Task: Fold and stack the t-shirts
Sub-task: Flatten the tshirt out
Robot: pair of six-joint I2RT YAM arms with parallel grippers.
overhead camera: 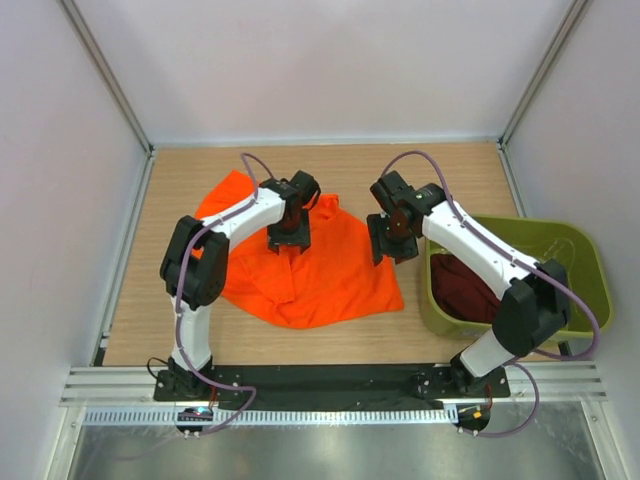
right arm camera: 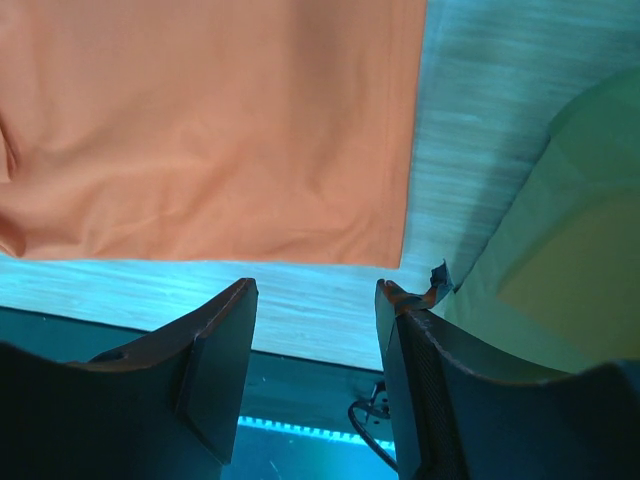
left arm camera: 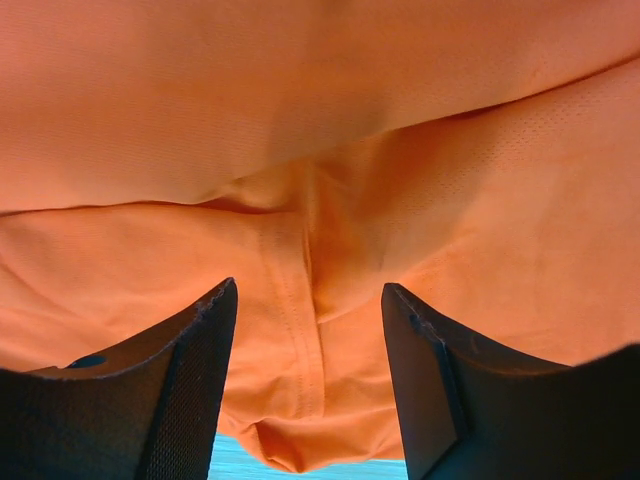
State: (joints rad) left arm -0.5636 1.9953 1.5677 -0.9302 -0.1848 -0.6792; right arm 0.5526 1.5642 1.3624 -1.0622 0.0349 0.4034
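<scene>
The bright orange t-shirt [overhead camera: 310, 270] lies crumpled and partly spread on the wooden table. My left gripper [overhead camera: 288, 242] is over its upper middle. In the left wrist view the gripper [left arm camera: 308, 290] is open, with a bunched seam of the orange t-shirt [left arm camera: 300, 150] between the fingers. My right gripper [overhead camera: 385, 250] is at the shirt's right edge. It is open and empty [right arm camera: 315, 285], over bare table just past the orange t-shirt's corner [right arm camera: 220, 130]. The dark maroon t-shirt [overhead camera: 468, 290] lies bunched in the olive-green tub [overhead camera: 560, 240].
The tub stands at the right edge of the table, close beside my right arm, and its wall shows in the right wrist view [right arm camera: 560, 250]. White walls enclose the table on three sides. A black base rail [overhead camera: 330, 378] runs along the near edge.
</scene>
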